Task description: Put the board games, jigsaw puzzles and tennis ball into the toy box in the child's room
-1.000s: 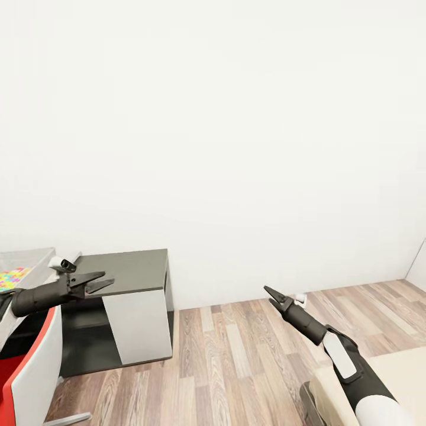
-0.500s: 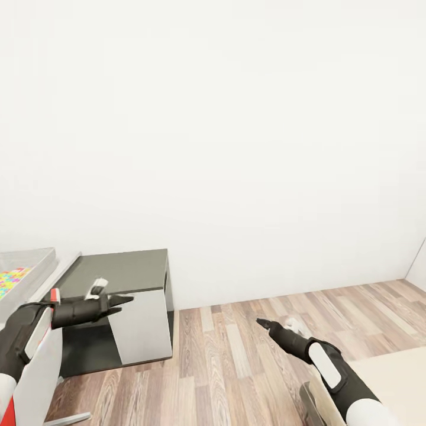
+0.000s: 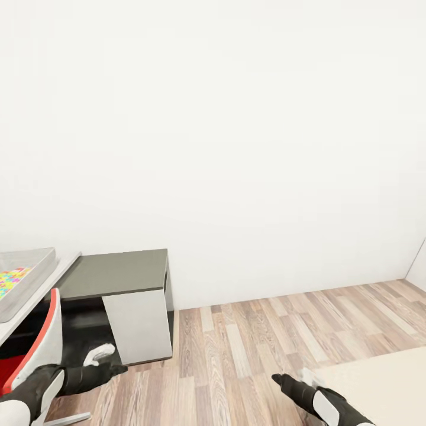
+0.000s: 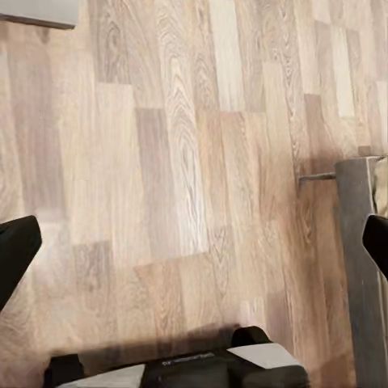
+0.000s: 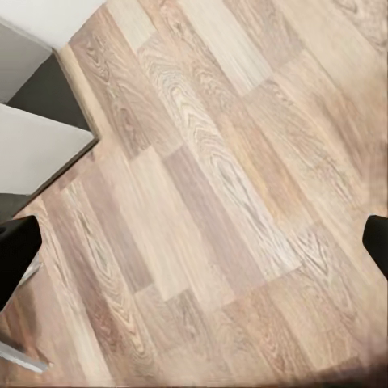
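Inspector: State of the hands?

Operator: Left gripper [image 3: 118,369] has its jaws spread and holds nothing; its wrist view has bare floor [image 3: 248,337] between the fingertips. Right gripper [image 3: 277,377] is the same, spread and empty.

Inspector: Location of the task item?

Operator: The toy box [image 3: 32,258] sits on the table [image 3: 66,267], up and outward from the left gripper, well apart. A jigsaw puzzle [image 3: 10,279] lies flat inside it.

Inspector: Handling?

Operator: Judged a thin, light sheet, likely to flex and hard to pinch while lying flat. Take it at an edge. The box looks rigid; its rim would serve as a hold.

Inspector: Obstructions?

Operator: A red chair [image 3: 35,349] stands just outward of the left gripper, between it and the table. A dark cabinet [image 3: 118,273] is ahead of that gripper. The bed [image 3: 384,378] corner lies just beside the right gripper.
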Controlling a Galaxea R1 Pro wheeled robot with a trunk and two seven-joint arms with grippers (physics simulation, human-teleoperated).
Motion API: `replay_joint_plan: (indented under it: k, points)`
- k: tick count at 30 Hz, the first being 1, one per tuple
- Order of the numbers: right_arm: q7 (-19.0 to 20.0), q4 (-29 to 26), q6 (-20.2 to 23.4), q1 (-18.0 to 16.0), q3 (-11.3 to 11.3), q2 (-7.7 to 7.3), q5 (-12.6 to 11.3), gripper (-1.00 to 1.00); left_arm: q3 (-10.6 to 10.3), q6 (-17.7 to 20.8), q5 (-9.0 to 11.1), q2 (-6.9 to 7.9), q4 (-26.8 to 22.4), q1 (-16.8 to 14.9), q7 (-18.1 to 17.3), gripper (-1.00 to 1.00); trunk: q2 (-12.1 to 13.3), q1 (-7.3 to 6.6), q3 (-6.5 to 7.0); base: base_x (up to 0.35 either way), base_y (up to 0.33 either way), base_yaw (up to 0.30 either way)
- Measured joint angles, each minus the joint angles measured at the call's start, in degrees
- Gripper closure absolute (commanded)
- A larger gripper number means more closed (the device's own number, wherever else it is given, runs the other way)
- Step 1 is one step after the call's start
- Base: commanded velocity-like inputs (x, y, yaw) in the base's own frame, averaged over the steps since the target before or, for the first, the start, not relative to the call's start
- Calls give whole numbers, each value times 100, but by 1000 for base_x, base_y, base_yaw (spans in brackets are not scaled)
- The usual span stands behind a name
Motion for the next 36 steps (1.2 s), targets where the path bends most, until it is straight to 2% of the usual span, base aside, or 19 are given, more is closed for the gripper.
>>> replay_joint_plan:
  k: [1,2,3,6,8,12,13,14,15,17,21,23,27,36]
  points:
    - [-2,121,-125,-1,-1,5,55,-100,2,-184,-63,-38,171,-3,132,-100,1,0,1,0,0,0]
    - [-4,317,-338,-1,-2,22,137,-100,-17,-524,-180,-92,457,2,411,-100,0,0,0,0,0,0]
    - [-4,404,-436,-1,-4,32,168,-100,-12,-692,-221,-115,608,1,565,-100,0,0,1,0,0,0]
    - [-10,679,-738,2,-6,71,248,-100,-34,-1359,-347,-204,1225,37,1333,-100,0,0,1,0,0,0]
    - [-11,749,-819,8,-5,88,267,-100,-31,-1640,-376,-260,1445,109,1741,-100,-1,0,1,0,0,0]
    - [-17,803,-891,160,3,100,307,-100,-23,-1925,-405,-366,1605,395,2344,-100,-1,0,1,0,0,0]
    - [-23,813,-907,264,8,103,418,-100,-30,-2046,-416,-422,1632,542,2571,-100,-1,0,-1,0,0,0]
    - [-27,815,-910,299,6,103,483,-100,-22,-2104,-413,-439,1637,603,2654,-100,-1,0,1,0,0,0]
    - [-35,818,-917,361,8,105,656,-100,-25,-2235,-414,-463,1645,714,2819,-100,-1,0,0,0,0,0]
    - [-135,826,-929,570,10,110,1265,-100,-20,-2568,-407,-532,1673,992,3306,-100,-1,0,0,0,0,0]
    - [-480,890,-944,807,6,187,1951,-100,-8,-2837,-403,-658,1692,1332,3864,-100,-1,0,0,0,0,0]
    - [-679,957,-1002,924,3,285,2181,-100,-3,-2930,-402,-718,1695,1492,4045,-100,-1,0,0,0,0,0]
    - [-1003,1053,-1171,1187,-3,402,2429,-100,-2,-3025,-400,-776,1703,1760,4219,-100,-1,0,0,0,0,0]
    - [-1202,1096,-1294,1780,-5,443,2519,-100,4,-3257,-388,-804,1712,2430,4392,-100,-1,0,0,0,0,0]
